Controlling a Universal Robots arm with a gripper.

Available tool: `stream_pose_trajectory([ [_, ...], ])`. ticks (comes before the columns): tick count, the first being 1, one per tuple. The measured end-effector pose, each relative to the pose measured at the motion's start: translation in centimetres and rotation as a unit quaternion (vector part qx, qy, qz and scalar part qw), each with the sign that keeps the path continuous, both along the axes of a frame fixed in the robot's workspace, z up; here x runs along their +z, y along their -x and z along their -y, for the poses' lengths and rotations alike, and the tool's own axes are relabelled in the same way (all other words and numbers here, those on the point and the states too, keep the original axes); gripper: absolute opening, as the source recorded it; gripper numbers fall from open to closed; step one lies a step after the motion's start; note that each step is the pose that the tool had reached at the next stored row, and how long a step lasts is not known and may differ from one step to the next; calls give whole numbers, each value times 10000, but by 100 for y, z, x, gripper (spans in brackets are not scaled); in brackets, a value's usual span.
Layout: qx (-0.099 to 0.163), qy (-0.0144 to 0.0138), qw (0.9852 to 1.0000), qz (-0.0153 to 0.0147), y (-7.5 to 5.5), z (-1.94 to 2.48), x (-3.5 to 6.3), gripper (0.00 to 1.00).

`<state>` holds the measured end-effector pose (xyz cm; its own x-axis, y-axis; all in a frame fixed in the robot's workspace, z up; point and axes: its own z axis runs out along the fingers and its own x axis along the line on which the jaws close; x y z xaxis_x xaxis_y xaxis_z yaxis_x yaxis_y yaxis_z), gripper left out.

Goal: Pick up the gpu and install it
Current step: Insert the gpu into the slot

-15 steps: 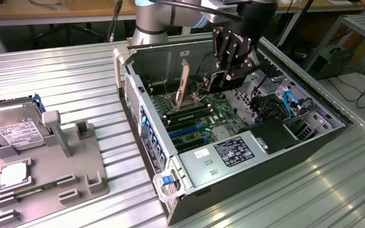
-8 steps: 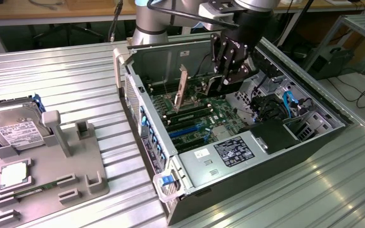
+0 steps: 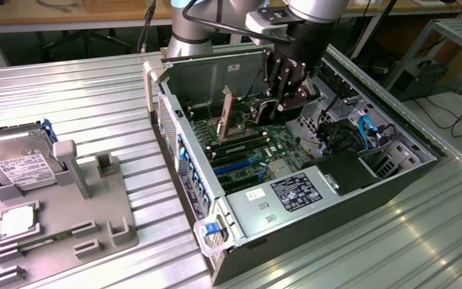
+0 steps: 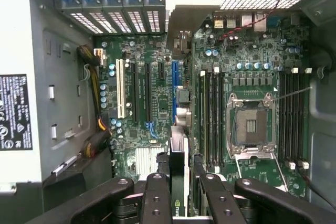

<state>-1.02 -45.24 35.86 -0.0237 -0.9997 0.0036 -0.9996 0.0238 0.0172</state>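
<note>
Plainly, one hand (image 4: 179, 192) grips one gpu (image 4: 178, 166) edge-on above one open computer case (image 3: 239, 223).

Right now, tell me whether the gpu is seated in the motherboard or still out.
Out. The gpu stands on edge, clamped between the tool's fingers, held above the motherboard; the blue slot stays bare.

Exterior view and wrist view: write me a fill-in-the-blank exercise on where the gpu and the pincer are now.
1. The pincer hangs over the open computer ____, above the motherboard.
2. The gpu is held edge-on between the pincer's ____.
3. On the grey tray at the exterior view's left stands a silver hard ____.
4. The CPU socket on the motherboard is ____.

Missing words: case; fingers; drive; empty
</note>
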Motion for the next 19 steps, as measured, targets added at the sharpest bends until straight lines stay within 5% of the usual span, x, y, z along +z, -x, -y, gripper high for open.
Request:
stream_pose_trajectory([
  [4, -23, 1, 10000, 7, 23, -2, -76, 27],
  [5, -22, 1, 10000, 41, 80, -6, -100, 27],
  [8, -21, 0, 10000, 77, 108, -6, -141, 27],
  [19, -22, 1, 10000, 81, 110, -6, -218, 27],
])
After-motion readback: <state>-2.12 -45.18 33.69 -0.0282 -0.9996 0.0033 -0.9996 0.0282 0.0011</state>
